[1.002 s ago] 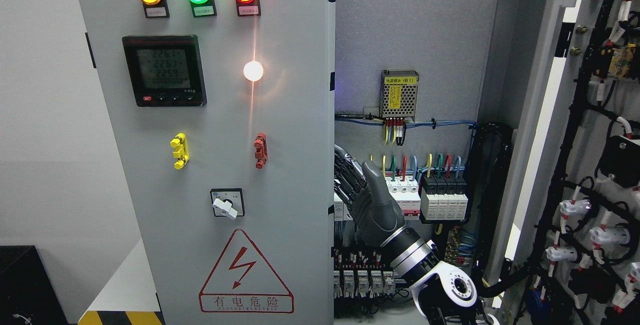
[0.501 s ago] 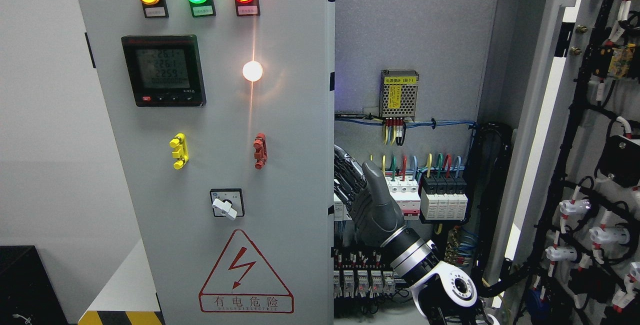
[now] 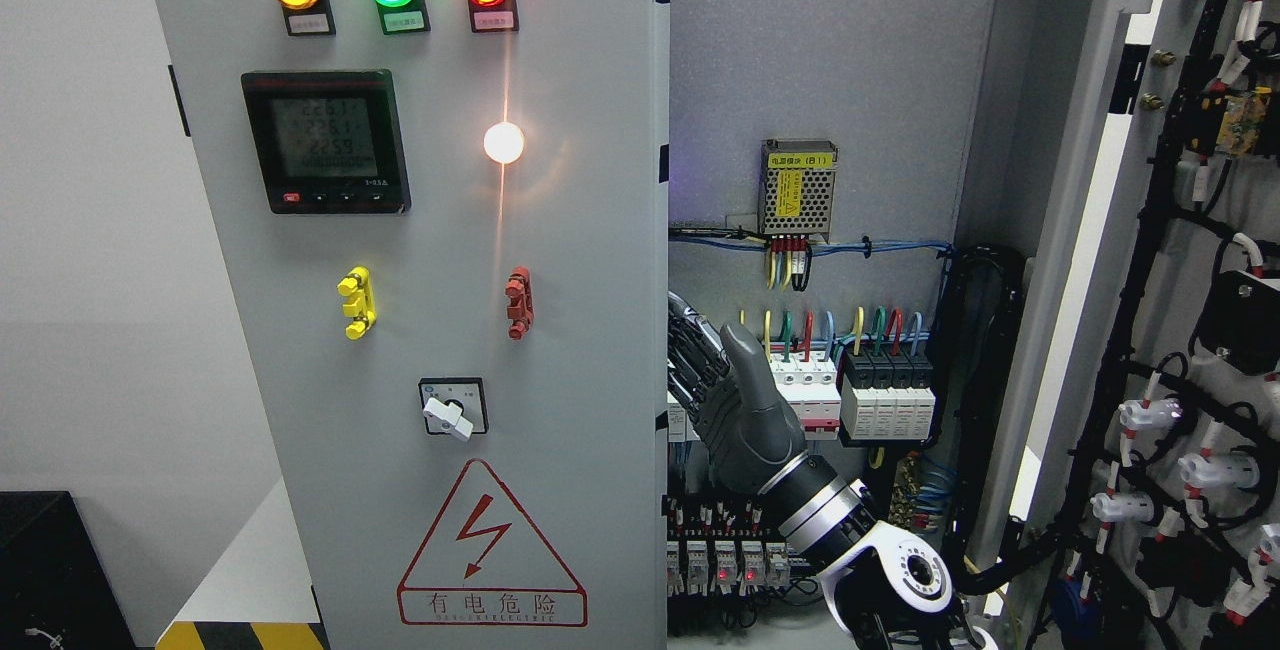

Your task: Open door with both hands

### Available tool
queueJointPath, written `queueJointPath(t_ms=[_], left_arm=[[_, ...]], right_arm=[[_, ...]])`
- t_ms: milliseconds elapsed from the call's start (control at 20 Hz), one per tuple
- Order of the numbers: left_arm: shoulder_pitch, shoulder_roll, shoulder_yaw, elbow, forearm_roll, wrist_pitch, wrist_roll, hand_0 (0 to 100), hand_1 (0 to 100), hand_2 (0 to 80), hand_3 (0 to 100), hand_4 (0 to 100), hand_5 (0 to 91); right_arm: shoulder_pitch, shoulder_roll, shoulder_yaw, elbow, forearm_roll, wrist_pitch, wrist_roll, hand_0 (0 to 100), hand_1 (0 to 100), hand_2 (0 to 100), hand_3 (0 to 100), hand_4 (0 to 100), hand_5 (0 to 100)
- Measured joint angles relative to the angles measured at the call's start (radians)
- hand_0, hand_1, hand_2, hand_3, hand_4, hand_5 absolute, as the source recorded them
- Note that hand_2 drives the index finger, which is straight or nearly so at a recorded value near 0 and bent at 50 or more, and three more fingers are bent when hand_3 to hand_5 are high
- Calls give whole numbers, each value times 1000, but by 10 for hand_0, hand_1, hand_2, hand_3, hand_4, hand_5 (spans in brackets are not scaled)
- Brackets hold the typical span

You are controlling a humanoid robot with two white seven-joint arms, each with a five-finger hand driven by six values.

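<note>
The grey left door carries three lit lamps, a black meter and a rotary switch. My right hand comes up from the lower right, inside the cabinet opening. Its fingers are extended behind the right edge of that door, their tips hidden behind it. The thumb points upward, free of the door. The right door stands swung wide open, its wired inner side facing me. My left arm is out of view.
Inside the cabinet sit a power supply, rows of breakers with coloured wires, and relays close behind my hand. A black box and a striped ledge lie at the lower left.
The left door's face has shifted slightly to the left, and my right hand has moved a little left with its edge.
</note>
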State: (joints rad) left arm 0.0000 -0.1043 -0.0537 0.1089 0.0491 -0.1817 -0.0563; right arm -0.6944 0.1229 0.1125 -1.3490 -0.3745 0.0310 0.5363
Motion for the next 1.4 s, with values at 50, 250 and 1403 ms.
queueJointPath(t_ms=[50, 250, 1403], left_arm=[[0, 0, 0, 0, 0, 0, 0, 0, 0, 0, 0, 0, 0], [0, 0, 0, 0, 0, 0, -3, 0, 0, 0, 0, 0, 0], [0, 0, 0, 0, 0, 0, 0, 0, 0, 0, 0, 0, 0]], right_arm=[[0, 0, 0, 0, 0, 0, 1, 193, 0, 0, 0, 0, 0], [-1, 0, 1, 0, -1, 0, 6, 193, 0, 0, 0, 0, 0], [6, -2, 30, -11, -14, -2, 36, 193, 0, 0, 0, 0, 0]])
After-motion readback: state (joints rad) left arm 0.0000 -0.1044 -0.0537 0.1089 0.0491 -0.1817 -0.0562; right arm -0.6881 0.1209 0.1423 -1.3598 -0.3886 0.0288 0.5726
